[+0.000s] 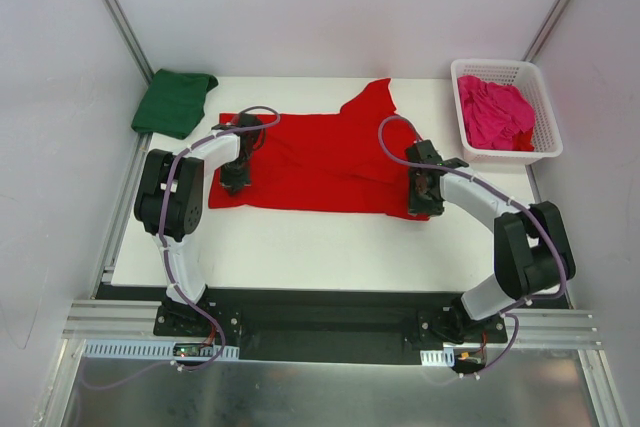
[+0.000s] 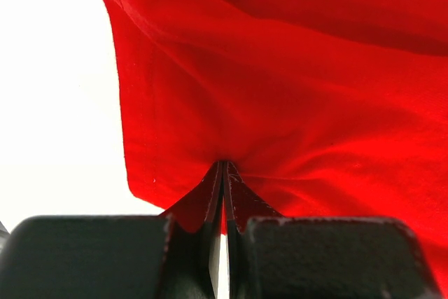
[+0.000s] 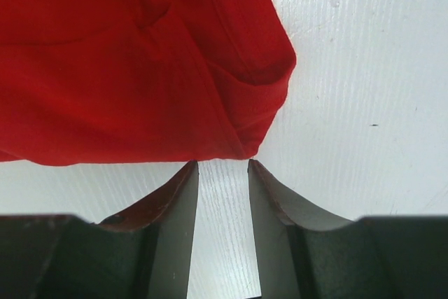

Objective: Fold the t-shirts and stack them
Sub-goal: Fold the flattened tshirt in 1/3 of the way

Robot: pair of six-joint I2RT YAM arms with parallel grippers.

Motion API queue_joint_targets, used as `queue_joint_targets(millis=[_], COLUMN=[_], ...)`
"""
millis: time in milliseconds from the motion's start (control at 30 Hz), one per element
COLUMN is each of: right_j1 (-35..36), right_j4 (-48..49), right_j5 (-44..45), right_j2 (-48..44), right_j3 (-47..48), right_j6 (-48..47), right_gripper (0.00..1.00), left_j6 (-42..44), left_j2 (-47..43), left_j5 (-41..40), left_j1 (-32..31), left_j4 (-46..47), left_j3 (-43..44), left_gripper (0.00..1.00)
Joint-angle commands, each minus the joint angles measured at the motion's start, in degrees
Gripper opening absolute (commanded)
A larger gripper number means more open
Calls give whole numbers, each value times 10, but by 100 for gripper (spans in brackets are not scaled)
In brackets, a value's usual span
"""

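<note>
Overhead; wrist close-ups of red t-shirt [image 1: 320, 162]

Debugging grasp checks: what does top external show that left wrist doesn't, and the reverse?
Only top external: the folded dark green cotton t-shirt at the table's far left corner, the white plastic lattice basket holding the magenta pink t-shirt, and the right pincer at the near right edge of the bright red cotton t-shirt. Only left wrist: the left pincer shut on a pinch of red fabric. Both: that red t-shirt lying on the white table.
</note>
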Motion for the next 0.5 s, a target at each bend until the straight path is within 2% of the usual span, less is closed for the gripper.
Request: queue_joint_targets(millis=[0, 100, 367, 467], right_j1=[-5, -11, -19, -23], right_j4=[13, 19, 28, 32], right_j5=[6, -6, -15, -20], right_j2=[13, 24, 37, 39], right_j3=[1, 2, -2, -4], right_j6=[-2, -4, -5, -6], right_gripper=[36, 25, 28, 14], left_j6=[7, 8, 9, 8], left_j2=[11, 12, 11, 11], left_j5=[14, 11, 9, 6], left_j1=[7, 6, 6, 6], left_j4=[-24, -23, -24, -25], left_j3=[4, 4, 3, 3], left_gripper=[0, 0, 0, 0])
